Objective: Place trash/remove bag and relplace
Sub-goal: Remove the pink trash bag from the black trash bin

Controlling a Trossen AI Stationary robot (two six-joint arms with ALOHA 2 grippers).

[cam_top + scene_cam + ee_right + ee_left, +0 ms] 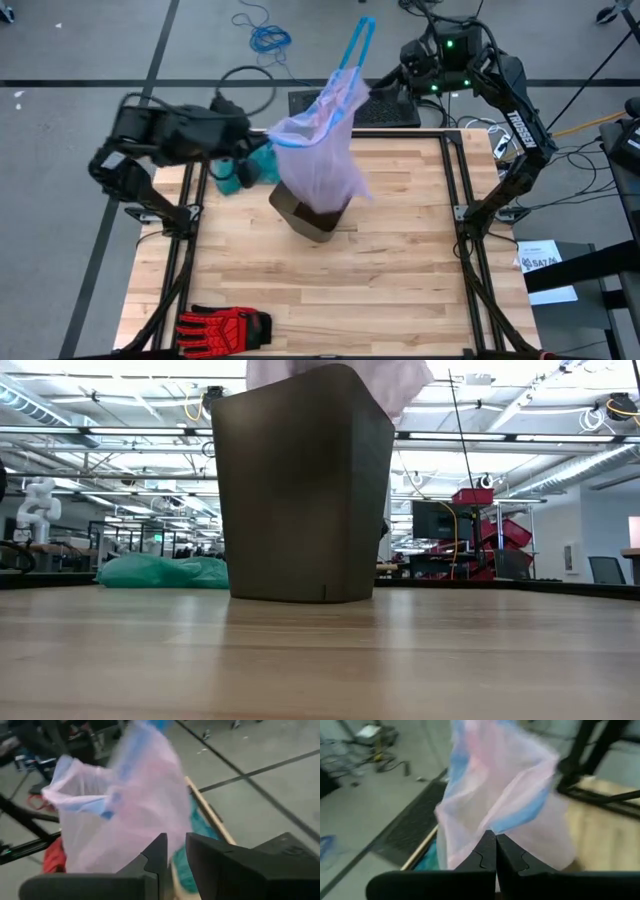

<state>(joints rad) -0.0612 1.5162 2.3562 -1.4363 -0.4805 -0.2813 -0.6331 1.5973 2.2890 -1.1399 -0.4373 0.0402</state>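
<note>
The bag [325,140], thin pale pink-lavender film with a blue hem, is stretched up out of a dark bin [305,218] that stands mid-table. Its lower end [328,205] is inside the bin. Its blue drawstrings [358,40] rise above the rim. My left gripper [258,140] is shut at the rim's left side. My right gripper [375,85] is closed to a narrow gap at the rim's far right side. The low view shows the bin [305,490] close up, with pink film [400,380] above it, and neither gripper. My left gripper pinches the bag's rim at its blue hem [492,827] between its two shut fingertips. It comes from the table's left side, slanting down. The film fans out beyond the fingers and is drawn up out of the bin. My right gripper holds nothing, with the bag's pink film [167,837] in front of its fingers, near the rim. It comes from the table's far right side, slanting down. The bag hangs from my left gripper toward the bin.
A teal-green plastic bag [262,165] lies on the table's far left, behind the bin [160,570]. A red and black glove [225,325] lies at the near left edge. A dark mat [385,108] sits beyond the far edge. The near and right table is bare wood.
</note>
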